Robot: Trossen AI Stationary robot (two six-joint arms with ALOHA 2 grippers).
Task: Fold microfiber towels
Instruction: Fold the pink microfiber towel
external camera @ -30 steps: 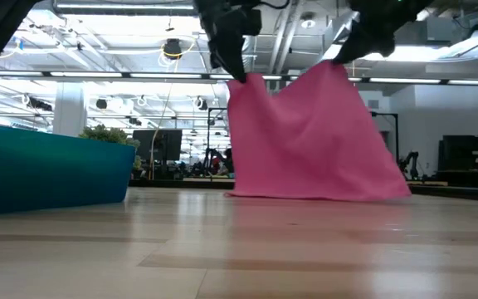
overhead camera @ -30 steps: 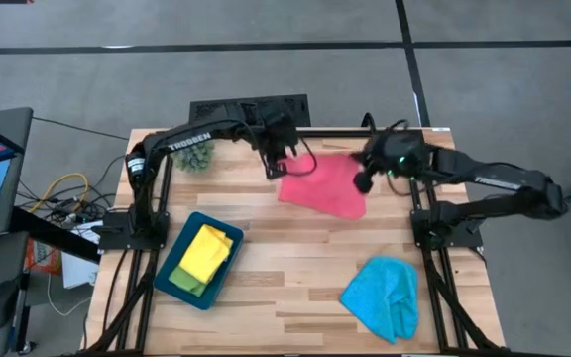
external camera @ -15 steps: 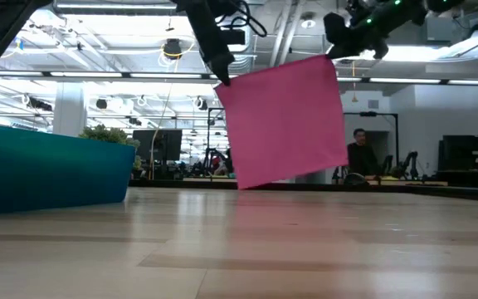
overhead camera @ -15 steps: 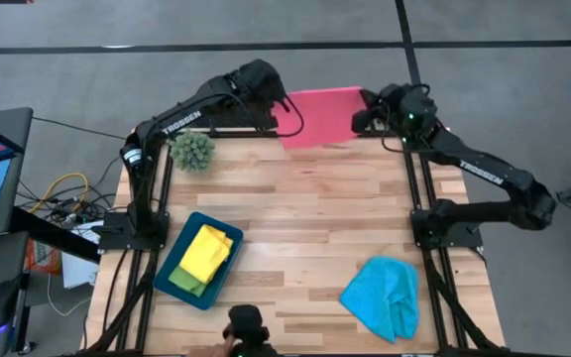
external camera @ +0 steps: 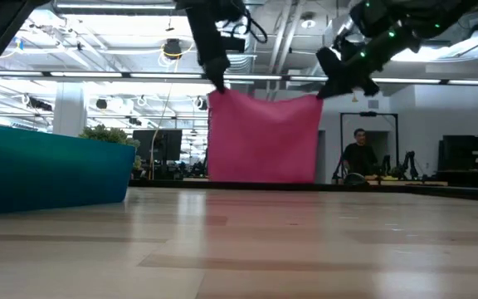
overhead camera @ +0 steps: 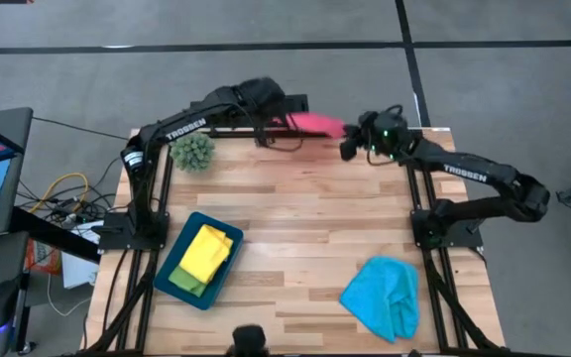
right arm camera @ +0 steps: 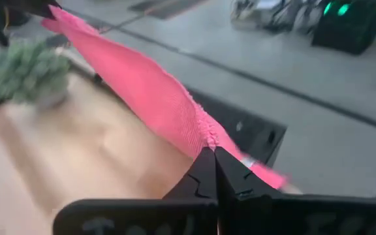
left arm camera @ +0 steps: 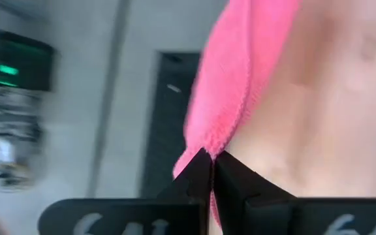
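**A:** So where's the pink towel [external camera: 262, 137] right now? Top-down it's just a skinny strip at the far edge of the table [overhead camera: 305, 238].

**B:** That's because it's hanging. From table height it's a flat sheet strung between both arms, top edge roughly level, bottom edge right down at the table's far edge. Can't tell if it's actually touching the wood.

**A:** Who's holding what?

**B:** Left gripper [external camera: 217, 83] is clenched on one top corner, right gripper [external camera: 323, 91] clenched on the other. Both wrist views show the fingers pinched tight with pink cloth coming straight out of the tips.

**A:** So which direction matters for the next bit?

**B:** The held edge runs side to side, arm to arm, along the far edge. The cloth hangs straight down from both claws, and all the open wood is on the near side of it. My guess: to lay it flat they'd both have to pull toward the near side together, keeping that edge taut and level. Neither arm is closer, each owns its corner.

**A:** Rest of the job?

**B:** Yellow towel [overhead camera: 204, 253] sits folded in the tray [overhead camera: 170, 275] over something green. Blue towel [overhead camera: 383, 295] is still a crumpled heap at the near right corner, so that's waiting.
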